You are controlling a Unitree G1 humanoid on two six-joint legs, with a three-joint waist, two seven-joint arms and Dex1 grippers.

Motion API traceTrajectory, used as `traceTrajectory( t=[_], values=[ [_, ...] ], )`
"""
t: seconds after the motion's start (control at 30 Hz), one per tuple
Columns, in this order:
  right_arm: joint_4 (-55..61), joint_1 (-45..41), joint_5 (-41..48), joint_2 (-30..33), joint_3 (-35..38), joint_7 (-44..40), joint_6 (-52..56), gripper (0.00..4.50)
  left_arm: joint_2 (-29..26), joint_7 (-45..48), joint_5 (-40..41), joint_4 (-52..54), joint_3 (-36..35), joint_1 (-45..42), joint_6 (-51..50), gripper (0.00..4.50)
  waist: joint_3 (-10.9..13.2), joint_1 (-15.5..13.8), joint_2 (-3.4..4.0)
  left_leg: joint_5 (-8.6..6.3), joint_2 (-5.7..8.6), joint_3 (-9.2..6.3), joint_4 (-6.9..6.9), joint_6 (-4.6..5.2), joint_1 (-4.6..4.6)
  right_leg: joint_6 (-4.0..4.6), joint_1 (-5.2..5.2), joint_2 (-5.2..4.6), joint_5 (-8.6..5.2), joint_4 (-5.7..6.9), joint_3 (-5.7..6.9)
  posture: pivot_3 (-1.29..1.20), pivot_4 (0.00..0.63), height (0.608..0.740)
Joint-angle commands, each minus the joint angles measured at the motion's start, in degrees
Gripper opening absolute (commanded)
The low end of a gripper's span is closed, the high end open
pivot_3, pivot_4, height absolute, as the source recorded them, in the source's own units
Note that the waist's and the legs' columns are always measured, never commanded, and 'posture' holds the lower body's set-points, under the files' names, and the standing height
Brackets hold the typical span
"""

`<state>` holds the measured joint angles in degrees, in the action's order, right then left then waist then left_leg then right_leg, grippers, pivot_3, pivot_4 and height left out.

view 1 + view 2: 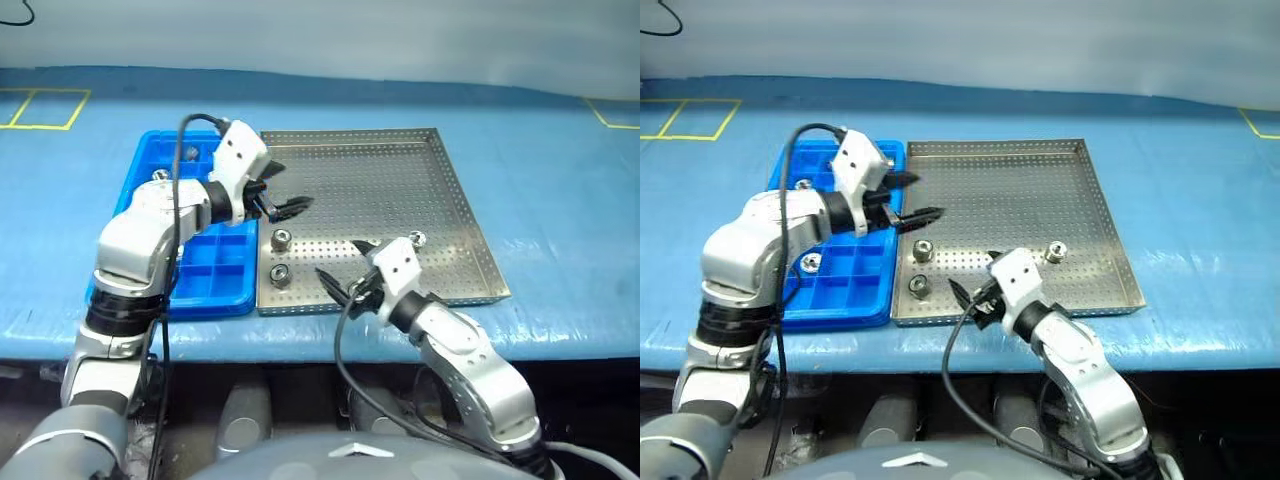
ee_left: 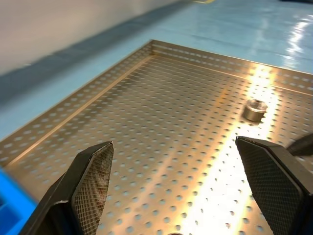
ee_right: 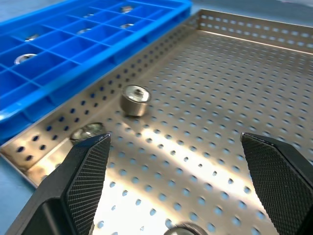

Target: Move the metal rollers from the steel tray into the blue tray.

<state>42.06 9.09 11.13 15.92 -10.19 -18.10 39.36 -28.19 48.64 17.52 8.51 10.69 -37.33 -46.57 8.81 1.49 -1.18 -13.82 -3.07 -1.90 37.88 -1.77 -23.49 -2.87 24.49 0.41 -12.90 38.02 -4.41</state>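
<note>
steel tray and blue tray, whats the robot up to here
The robot is moving small silver metal rollers from the large perforated steel tray to the blue plastic gridded tray. Four rollers remain in the steel tray; several already sit in blue compartments. The left gripper is open and empty over the steel tray's left side; the right gripper is open near its front edge.

A table (image 1: pixel 560 170) covered in a blue sheet is seen, marked with yellow taped outlines at its far corners. Directly on it the blue tray (image 1: pixel 222 290) and the steel tray (image 1: pixel 455 190) are laid side by side, edges touching, the steel tray beneath both grippers' spread fingers.
</note>
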Motion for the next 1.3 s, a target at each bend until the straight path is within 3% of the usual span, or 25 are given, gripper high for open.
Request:
traceTrajectory(
  t=[0.03, 0.27, 0.5, 0.93, 1.3],
  values=[
    [5.24, 2.39, 1.58, 0.49, 4.13, 1.25, 1.1, 4.5, -0.69, 7.36, -2.38, -5.28, 6.27, -3.12, 7.41, 4.37, -0.01, 0.61, 0.02, 0.0, 0.0, 0.0, 0.0, 0.0, 0.01, 0.02, -0.01, 0.0, -0.01, 0.0, 0.0, -0.06, 0.15, 0.74],
    [7.79, 5.07, 1.72, 0.12, 5.14, 3.6, 2.28, 4.5, 0.0, 16.86, -10.22, -18.7, 16.3, -7.2, 21.46, 4.37, -0.01, 2.64, 0.04, 0.01, 0.01, 0.05, 0.04, 0.02, 0.02, 0.04, 0.01, 0.03, -0.03, 0.04, -0.13, -0.1, 0.15, 0.74],
    [8.71, 5.81, 1.95, -0.6, 5.06, 5.19, 1.98, 4.5, 1.8, 22.29, -17.39, -29.57, 20.13, -9.55, 45.65, 4.37, -0.01, 3.04, 0.03, 0.0, 0.02, 0.1, 0.04, 0.03, -0.01, 0.04, 0.04, 0.02, -0.03, 0.01, -0.2, -0.13, 0.15, 0.74],
    [9.7, 5.62, 4.11, -2.0, 7.62, 6.55, 1.74, 4.5, 4.73, 33.63, -20.54, -35.46, 22.02, -12.06, 60.29, 4.37, -0.01, 3.83, 0.04, 0.01, 0.02, 0.13, 0.07, 0.07, -0.02, 0.02, 0.03, 0.07, -0.02, 0.03, -0.31, -0.14, 0.15, 0.74],
    [10.47, 6.67, 4.47, -3.08, 7.81, 8.36, 1.3, 4.5, 10.98, 29.29, -30.26, -50.08, 25.81, -16.94, 77.49, 4.37, -0.02, 4.56, 0.04, 0.0, 0.09, 0.15, 0.09, 0.1, -0.05, -0.02, 0.03, 0.11, -0.01, 0.0, -0.54, -0.2, 0.15, 0.74]
  ],
)
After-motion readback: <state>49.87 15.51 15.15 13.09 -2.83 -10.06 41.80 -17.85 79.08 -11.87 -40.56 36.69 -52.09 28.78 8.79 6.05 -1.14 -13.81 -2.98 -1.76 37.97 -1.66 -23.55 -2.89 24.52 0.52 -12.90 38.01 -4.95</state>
